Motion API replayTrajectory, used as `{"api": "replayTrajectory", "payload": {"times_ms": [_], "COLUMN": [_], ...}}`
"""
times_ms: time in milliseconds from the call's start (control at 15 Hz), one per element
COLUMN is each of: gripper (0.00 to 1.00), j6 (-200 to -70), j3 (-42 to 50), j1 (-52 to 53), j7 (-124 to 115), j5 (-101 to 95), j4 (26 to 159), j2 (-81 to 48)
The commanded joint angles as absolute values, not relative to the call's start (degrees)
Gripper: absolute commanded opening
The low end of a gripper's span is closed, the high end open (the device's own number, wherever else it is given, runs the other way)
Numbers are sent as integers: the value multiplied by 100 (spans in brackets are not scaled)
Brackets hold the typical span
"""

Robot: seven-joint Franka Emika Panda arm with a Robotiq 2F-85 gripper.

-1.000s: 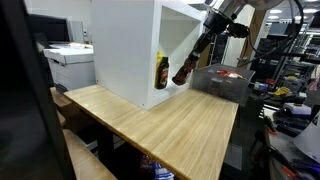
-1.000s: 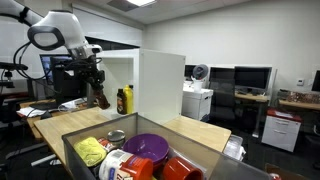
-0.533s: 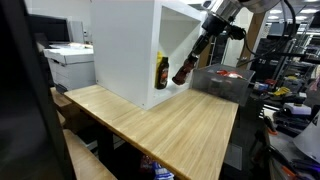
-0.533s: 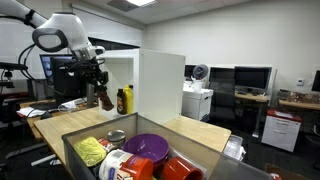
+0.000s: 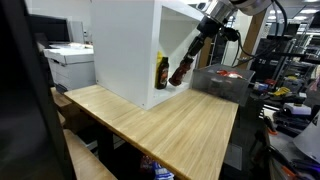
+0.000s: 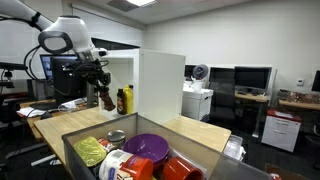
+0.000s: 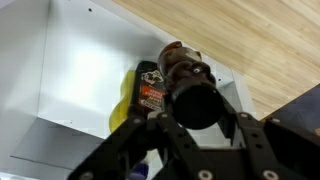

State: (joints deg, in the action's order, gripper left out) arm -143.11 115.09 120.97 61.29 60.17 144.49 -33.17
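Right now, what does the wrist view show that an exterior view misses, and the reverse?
Wrist view only: the brown bottle seen end-on in the gripper, and the inner back wall of the white box. An exterior view only: the arm, a bin holding a purple bowl, and monitors. Both: the gripper shut on the brown bottle, the yellow bottle in the box, and the wooden table.

Even overhead lighting fills both exterior views; shadows on the table (image 5: 160, 125) are soft. The white cabinet (image 5: 125, 45) reads bright, nearly washed out. A dark foreground post (image 5: 18, 100) is blurred. In the wrist view the bottle (image 7: 180, 62) appears slightly out of focus.
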Motion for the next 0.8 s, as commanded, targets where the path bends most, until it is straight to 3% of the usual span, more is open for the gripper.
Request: {"api": "replayTrajectory", "payload": {"times_ms": [0,733], "gripper": [20,20], "j6": [-14610,-15010], "j3": [11390,11055], "j1": [11941,11747], "j7": [6440,6726], "j5": [5980,5841], "j4": [14301,14190], "j2": [-3074,-2688]}}
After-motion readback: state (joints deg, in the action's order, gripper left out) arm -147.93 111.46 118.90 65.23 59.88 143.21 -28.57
